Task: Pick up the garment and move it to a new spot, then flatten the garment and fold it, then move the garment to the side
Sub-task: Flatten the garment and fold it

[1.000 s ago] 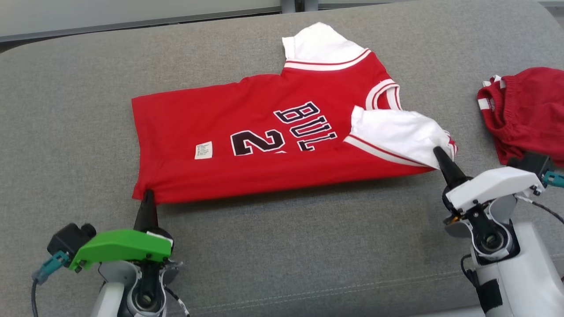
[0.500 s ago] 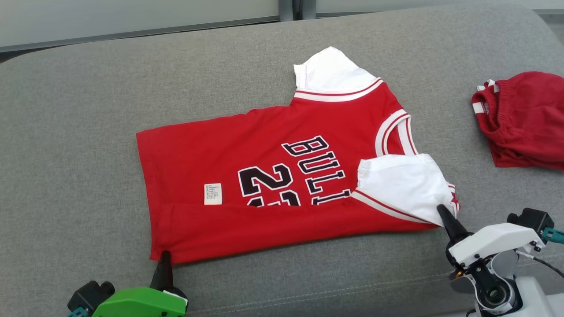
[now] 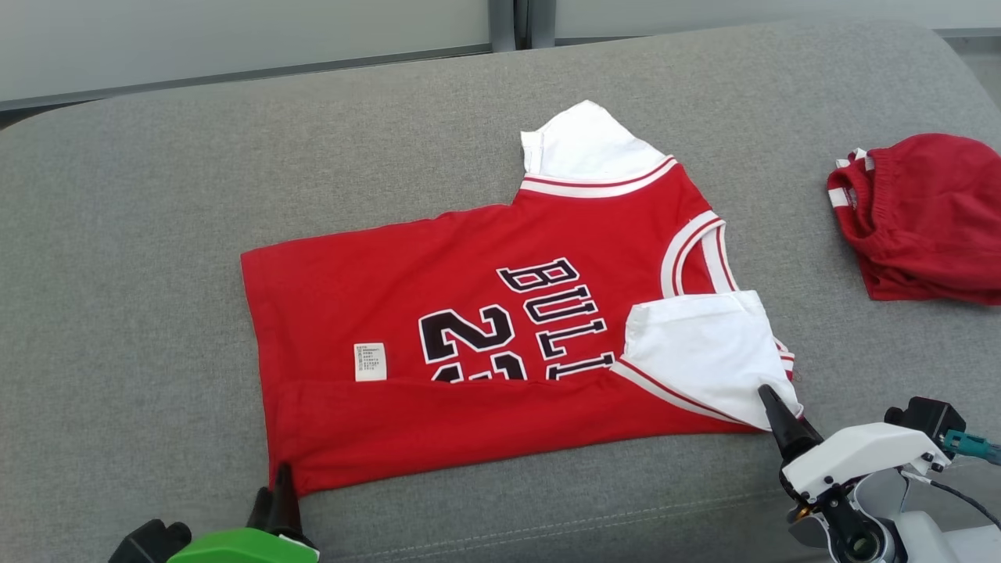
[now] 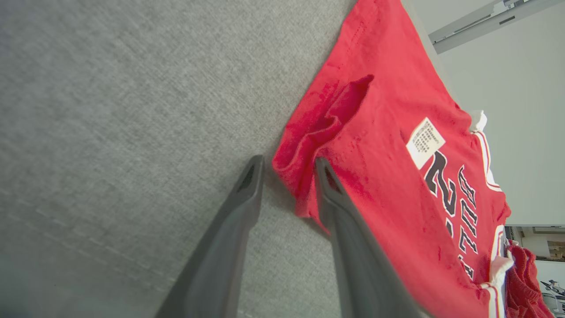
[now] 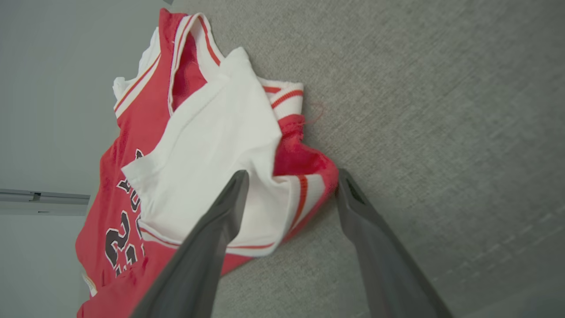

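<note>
- Red jersey (image 3: 469, 313) lies flat on the grey fabric surface (image 3: 156, 234), roughly centre in the head view, lettering and number up.
- Its near long edge is folded over toward the middle; white label (image 3: 370, 361) sits just above that fold line.
- Near white sleeve (image 3: 704, 352) is folded onto the chest. Far white sleeve (image 3: 586, 148) sticks out at the back edge.
- Left claw (image 4: 288, 164): narrow gap, fingers either side of the near hem corner, cloth loose between them, not pinched.
- Right claw (image 5: 292, 174): wide, straddling the sleeve-end corner. One finger is over the white cloth, the other over bare grey fabric just beside it.
- Red shorts (image 3: 923, 219) lie bunched on the same surface, well apart to the jersey's right.
</note>
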Motion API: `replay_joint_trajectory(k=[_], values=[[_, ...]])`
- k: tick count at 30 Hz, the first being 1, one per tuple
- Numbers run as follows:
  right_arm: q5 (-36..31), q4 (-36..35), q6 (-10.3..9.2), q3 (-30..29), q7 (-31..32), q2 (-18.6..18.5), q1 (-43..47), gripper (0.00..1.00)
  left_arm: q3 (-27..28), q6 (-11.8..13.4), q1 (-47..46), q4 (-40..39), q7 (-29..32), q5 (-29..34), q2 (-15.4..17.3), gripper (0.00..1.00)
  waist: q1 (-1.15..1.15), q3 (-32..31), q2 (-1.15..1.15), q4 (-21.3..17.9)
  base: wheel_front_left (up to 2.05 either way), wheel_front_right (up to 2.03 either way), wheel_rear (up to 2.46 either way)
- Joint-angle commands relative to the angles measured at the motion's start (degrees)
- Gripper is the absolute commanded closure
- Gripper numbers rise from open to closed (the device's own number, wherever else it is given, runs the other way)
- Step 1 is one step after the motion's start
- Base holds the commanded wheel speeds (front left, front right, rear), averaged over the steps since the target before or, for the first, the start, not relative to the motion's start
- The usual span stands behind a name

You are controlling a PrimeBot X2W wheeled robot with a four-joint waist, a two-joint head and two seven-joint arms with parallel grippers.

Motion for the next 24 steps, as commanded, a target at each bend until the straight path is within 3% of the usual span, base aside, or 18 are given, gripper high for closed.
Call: replay_joint_trajectory(k=[1, 12, 18, 24], values=[[-0.6, 0.2, 0.0, -0.4, -0.7, -0.2, 0.2, 0.0, 1.0, 0.3, 0.0, 0.4, -0.6, 0.0, 1.0, 0.0, 0.0, -0.1, 0.0, -0.1, 0.0, 0.0, 0.0], [-1.8, -3.3, 0.0, -4.0, -1.0, -0.9, 1.1, 0.0, 3.9, 1.8, 0.2, -2.9, -2.5, 1.4, 5.1, 0.0, 0.0, -0.3, 0.0, -0.5, 0.0, 0.0, 0.0], [-3.7, -9.4, 0.01, -3.2, 1.4, -2.9, -0.2, 0.0, -1.2, 2.3, -6.0, -4.8, 1.0, 8.2, 9.7, 0.0, 0.0, 0.0, 0.0, -0.8, 0.0, 0.0, 0.0], [-4.9, -15.7, 0.01, -1.1, 5.2, -5.1, -3.4, 0.0, -8.1, 1.8, -17.3, -2.9, 9.1, 15.5, 15.2, 0.0, 0.0, 2.8, 0.0, -1.7, 0.0, 0.0, 0.0]])
